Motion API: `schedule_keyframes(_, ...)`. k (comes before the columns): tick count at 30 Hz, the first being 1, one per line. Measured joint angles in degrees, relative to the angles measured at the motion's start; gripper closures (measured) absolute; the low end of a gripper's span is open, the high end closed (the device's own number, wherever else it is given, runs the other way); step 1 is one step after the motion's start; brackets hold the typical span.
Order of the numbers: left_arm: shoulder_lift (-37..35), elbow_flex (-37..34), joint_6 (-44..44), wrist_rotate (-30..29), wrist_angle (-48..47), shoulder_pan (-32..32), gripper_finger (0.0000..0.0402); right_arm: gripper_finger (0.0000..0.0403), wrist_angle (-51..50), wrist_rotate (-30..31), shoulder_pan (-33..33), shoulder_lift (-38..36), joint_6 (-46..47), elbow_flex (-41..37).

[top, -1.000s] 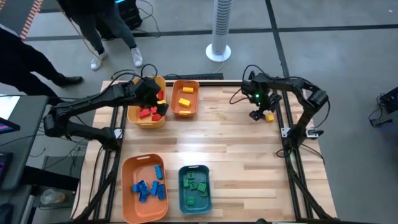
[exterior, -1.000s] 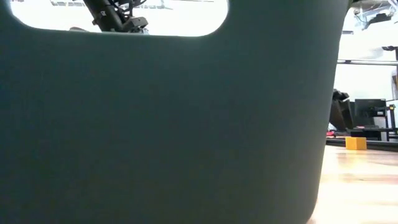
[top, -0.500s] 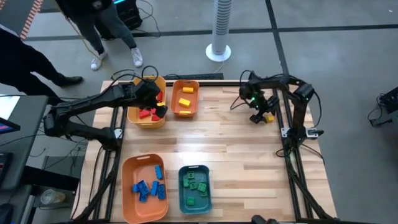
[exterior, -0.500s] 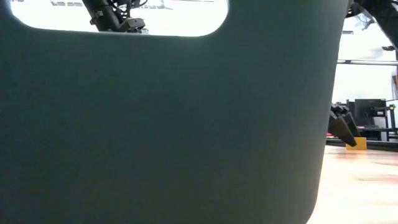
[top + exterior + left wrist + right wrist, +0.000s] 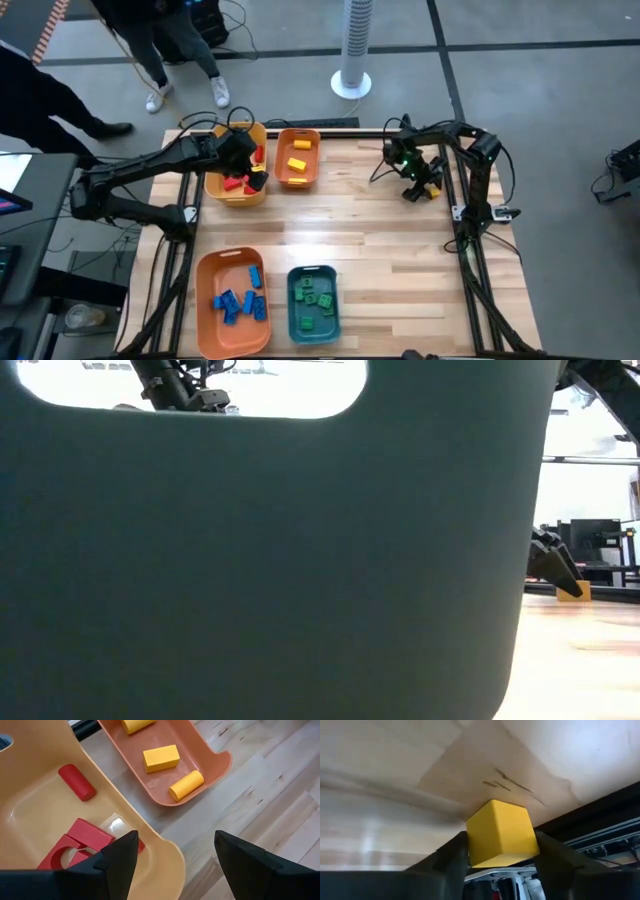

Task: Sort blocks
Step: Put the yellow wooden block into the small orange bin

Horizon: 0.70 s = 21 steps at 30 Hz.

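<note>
sorting looked nearly done: red blocks (image 5: 240, 181), yellow blocks (image 5: 297, 155), blue blocks (image 5: 240, 300) and green blocks (image 5: 313, 297) lay in separate smooth plastic bins. one glossy yellow cube (image 5: 502, 833) remained at the table's (image 5: 360, 230) two o'clock edge, the right gripper (image 5: 502, 851) closing around it. the left gripper (image 5: 172, 857), jaws apart, hovered at eleven o'clock over the red bin (image 5: 30, 795).

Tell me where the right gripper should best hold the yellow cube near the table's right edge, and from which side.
Across two opposite flat faces, coming from above. The yellow cube rests flat on the table, its smooth parallel sides free, and the right gripper already straddles it with a finger beside each side face. The table's dark edge rail sits close behind, so a low sideways approach looks cramped.
</note>
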Motion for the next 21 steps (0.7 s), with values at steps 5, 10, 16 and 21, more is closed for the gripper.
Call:
schedule_keyframes(5, 0.0, 0.0, 0.0, 0.1, 0.0, 0.0, 0.0146, 0.0256, -0.4, -0.7, 1.2, 0.0, 0.0, 0.0)
schedule_keyframes(10, 0.0, 0.0, 0.0, 0.1, 0.0, 0.0, 0.0146, 0.0273, -0.1, -3.5, 4.1, 0.0, 0.1, 0.2)
schedule_keyframes(16, 0.0, 0.0, 0.1, 0.3, 0.1, 0.0, 0.0146, 0.0273, 1.3, -7.3, 10.3, -1.9, 0.2, 3.4)
schedule_keyframes(21, 0.0, 0.0, 0.1, 1.3, 0.4, 0.0, 0.0146, 0.0277, 1.7, -8.3, 14.7, -4.6, 0.2, 9.0)
